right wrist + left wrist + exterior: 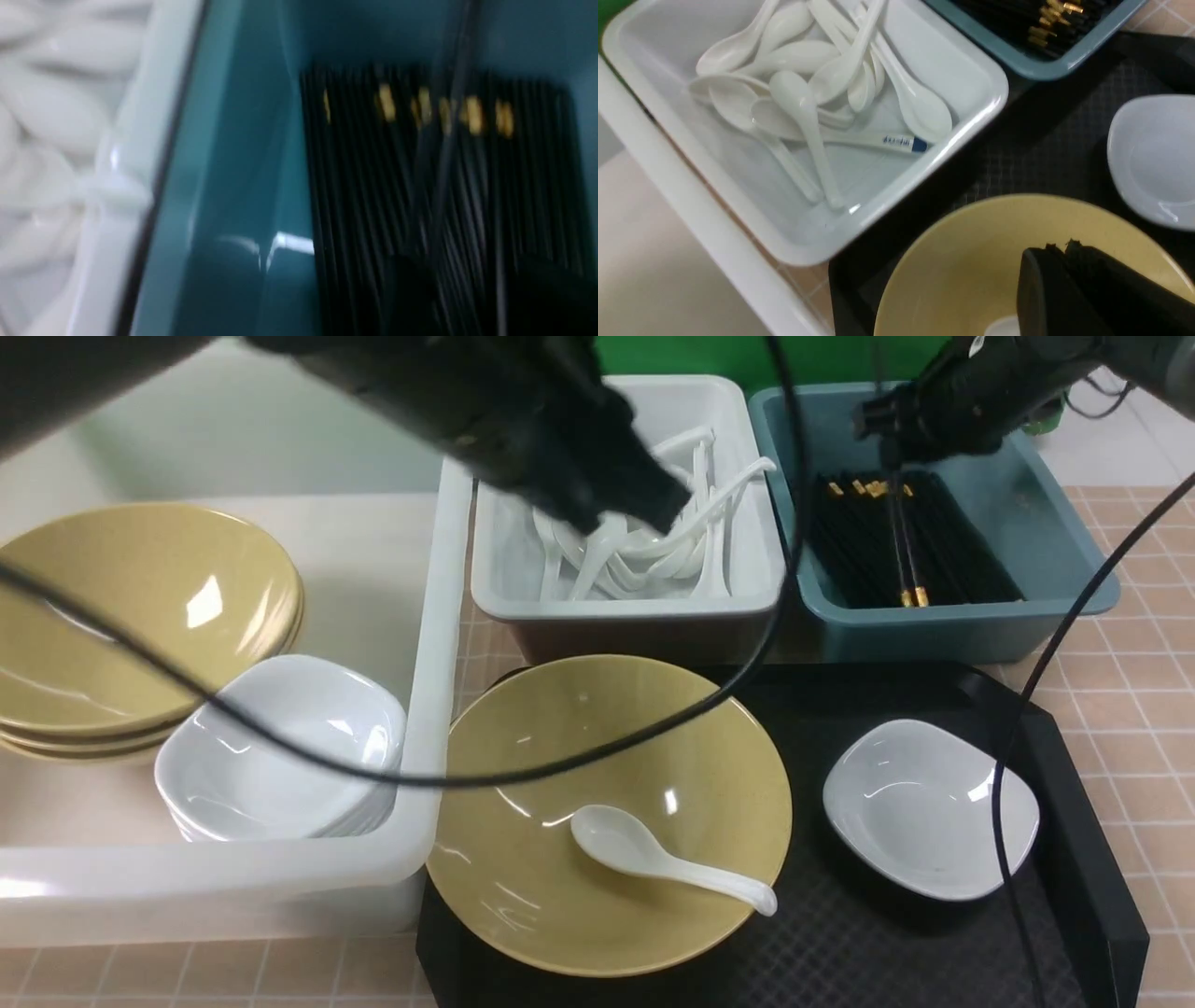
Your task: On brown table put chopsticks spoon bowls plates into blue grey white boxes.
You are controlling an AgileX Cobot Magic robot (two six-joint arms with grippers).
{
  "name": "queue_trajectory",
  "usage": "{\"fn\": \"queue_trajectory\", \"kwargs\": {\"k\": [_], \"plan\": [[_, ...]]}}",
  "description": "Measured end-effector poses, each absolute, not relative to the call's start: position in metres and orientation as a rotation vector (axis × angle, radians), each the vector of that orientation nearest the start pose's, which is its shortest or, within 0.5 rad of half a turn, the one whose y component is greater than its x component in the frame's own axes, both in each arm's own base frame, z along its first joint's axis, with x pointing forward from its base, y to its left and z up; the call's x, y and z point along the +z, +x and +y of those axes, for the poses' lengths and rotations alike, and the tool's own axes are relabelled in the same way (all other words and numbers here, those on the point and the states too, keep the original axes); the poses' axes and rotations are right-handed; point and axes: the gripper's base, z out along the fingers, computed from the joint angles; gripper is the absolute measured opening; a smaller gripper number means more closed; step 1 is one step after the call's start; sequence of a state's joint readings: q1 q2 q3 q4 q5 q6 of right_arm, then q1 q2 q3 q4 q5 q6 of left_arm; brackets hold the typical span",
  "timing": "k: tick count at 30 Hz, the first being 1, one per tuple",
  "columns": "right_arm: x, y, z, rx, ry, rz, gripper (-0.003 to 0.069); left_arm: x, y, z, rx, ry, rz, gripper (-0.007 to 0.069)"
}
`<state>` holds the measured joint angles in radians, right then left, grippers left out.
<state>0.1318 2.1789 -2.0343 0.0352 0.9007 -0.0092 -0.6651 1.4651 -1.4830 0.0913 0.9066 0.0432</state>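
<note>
A yellow bowl (607,784) sits on the black tray with a white spoon (653,854) lying in it. A small white plate (929,807) sits on the tray to its right. My left gripper (665,509) hangs shut and empty in front of the grey box (625,607) of spoons. In the left wrist view its fingers (1057,246) meet above the bowl (962,261). My right gripper (892,434) hovers over the blue box (934,616) of chopsticks (943,541). Two chopsticks (904,551) slant across the pile below it. In the blurred right wrist view its jaws (472,298) stand apart over the pile (373,186).
The big white box (439,616) at left holds stacked yellow bowls (140,607) and stacked white plates (280,747). The black tray (840,943) has raised edges. Arm cables hang across the bowl and the plate. Tiled brown table (1139,644) shows at right.
</note>
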Motion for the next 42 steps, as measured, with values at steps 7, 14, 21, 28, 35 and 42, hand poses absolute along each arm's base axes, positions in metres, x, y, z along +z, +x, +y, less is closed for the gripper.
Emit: {"fn": "queue_trajectory", "kwargs": {"k": [7, 14, 21, 28, 35, 42], "plan": [[0.294, 0.454, 0.104, 0.198, -0.56, 2.671, 0.0552, 0.369, 0.2, -0.143, -0.151, 0.751, 2.343, 0.0001], [0.341, 0.358, 0.191, 0.327, -0.98, 2.538, 0.0556, 0.342, 0.135, -0.091, -0.159, 0.617, 2.448, 0.0001], [0.304, 0.288, 0.243, 0.274, -1.344, 2.579, 0.0556, 0.336, 0.101, -0.066, -0.243, 0.558, 2.359, 0.0001], [0.252, 0.283, 0.275, 0.157, -1.52, 2.612, 0.0556, 0.337, 0.099, -0.065, -0.28, 0.547, 2.29, 0.0001], [0.199, 0.298, 0.281, 0.021, -1.593, 2.684, 0.0553, 0.338, 0.1, -0.066, -0.286, 0.552, 2.27, 0.0001], [0.193, 0.299, 0.283, 0.013, -1.603, 2.695, 0.0327, 0.34, 0.102, -0.068, -0.289, 0.557, 2.233, 0.0001]]}}
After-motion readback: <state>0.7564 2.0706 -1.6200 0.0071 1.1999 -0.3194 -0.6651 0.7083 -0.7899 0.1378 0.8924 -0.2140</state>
